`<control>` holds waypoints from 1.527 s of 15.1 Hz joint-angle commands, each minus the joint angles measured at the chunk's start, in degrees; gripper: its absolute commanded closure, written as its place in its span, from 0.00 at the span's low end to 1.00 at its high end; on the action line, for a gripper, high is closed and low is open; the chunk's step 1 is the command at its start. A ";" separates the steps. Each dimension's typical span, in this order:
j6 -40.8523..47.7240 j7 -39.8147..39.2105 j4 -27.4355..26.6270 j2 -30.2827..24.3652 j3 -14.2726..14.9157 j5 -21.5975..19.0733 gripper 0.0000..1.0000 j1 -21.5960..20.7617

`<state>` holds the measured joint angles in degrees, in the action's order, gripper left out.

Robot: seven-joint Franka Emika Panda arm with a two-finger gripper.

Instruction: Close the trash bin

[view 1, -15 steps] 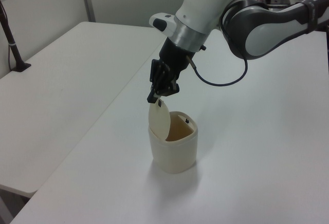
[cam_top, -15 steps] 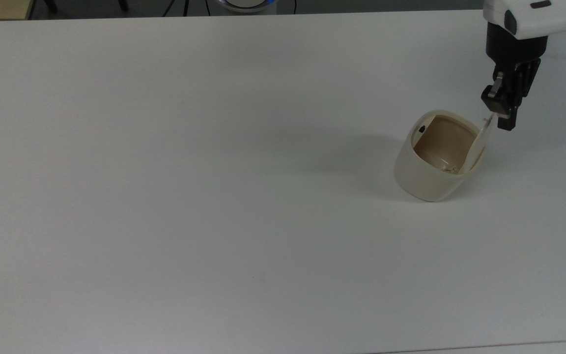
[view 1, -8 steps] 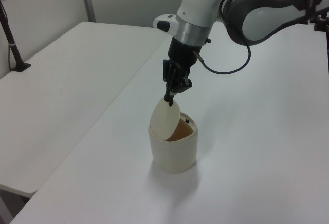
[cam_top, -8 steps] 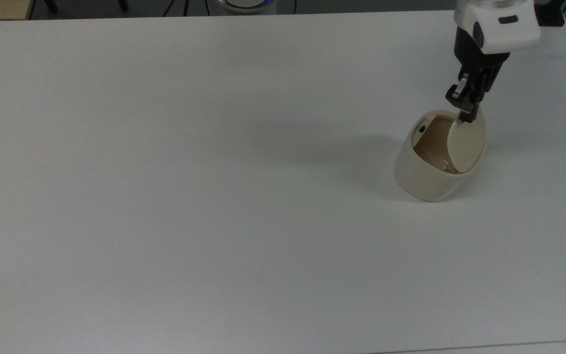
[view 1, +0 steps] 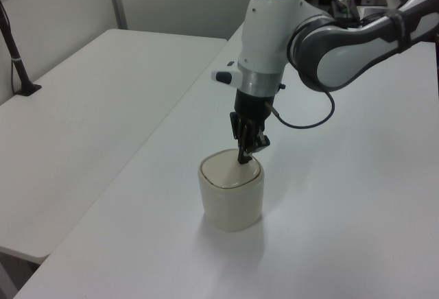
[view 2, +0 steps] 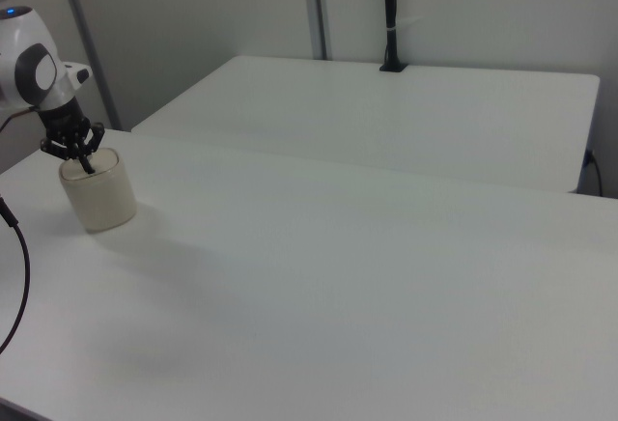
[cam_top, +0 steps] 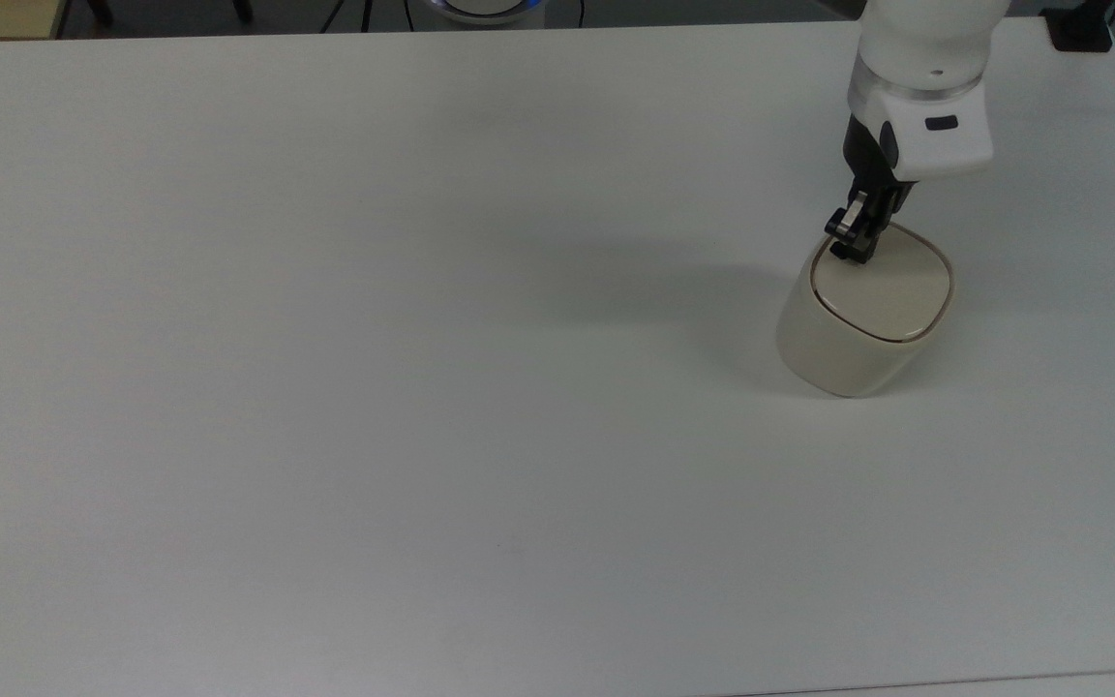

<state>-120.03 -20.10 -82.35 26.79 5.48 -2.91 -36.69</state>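
Since half a second ago the lid [cam_top: 882, 290] has dropped from half-raised to flat, so I no longer see the tan interior; a second ago it stood nearly upright. My gripper [cam_top: 853, 247] has come over to the top view's left and down, and its tips now touch the lid near the rim on that side. The fingers look pressed together, holding nothing.

Going left to right in the top view, I see bare white table [cam_top: 374, 368], then the trash bin [cam_top: 843, 348] well to the right, a little above mid-height. It stands upright, long axis vertical, its closed top facing up. In the left view the bin [view 1: 232, 203] sits at centre with the gripper [view 1: 245, 156] on its far edge.
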 commanded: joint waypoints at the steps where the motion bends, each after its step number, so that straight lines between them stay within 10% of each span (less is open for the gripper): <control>1: -0.74 -2.40 -2.82 0.10 0.58 -1.14 1.00 -0.23; 12: 2.06 -1.96 -6.85 -12.27 -2.22 -1.66 1.00 8.10; 16: 9.97 -1.61 -10.90 -19.75 -11.52 -1.75 0.96 24.43; 19: 15.33 -0.74 -11.61 -21.08 -12.69 -1.75 0.84 31.48; 21: 17.72 6.09 -11.61 -20.99 -12.69 -1.75 0.47 36.23; 22: 18.33 11.78 -11.78 -20.90 -12.25 -1.14 0.03 37.29; 23: 18.60 14.54 -12.31 -20.90 -11.90 -0.79 0.00 37.82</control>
<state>-102.68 -14.97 -91.99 7.18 -6.04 -3.61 -1.30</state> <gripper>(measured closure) 0.630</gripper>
